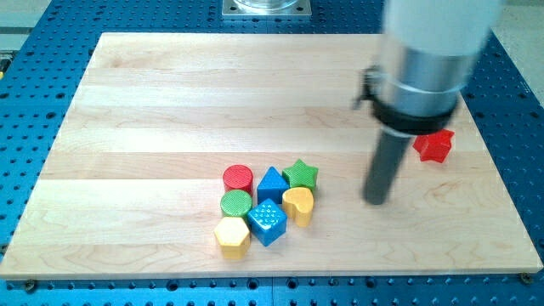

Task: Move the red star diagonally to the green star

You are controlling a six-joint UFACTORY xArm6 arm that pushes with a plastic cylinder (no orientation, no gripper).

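The red star (434, 146) lies near the board's right edge, partly hidden behind the arm's body. The green star (301, 175) sits at the top right of a cluster of blocks near the view's bottom centre. My tip (376, 201) rests on the board, below and to the left of the red star and to the right of the green star, touching neither.
The cluster also holds a red cylinder (239, 178), a blue triangular block (272, 184), a green cylinder (236, 203), a yellow heart (298, 204), a blue cube (268, 223) and a yellow hexagon (232, 235). The wooden board (170, 102) lies on a blue perforated table.
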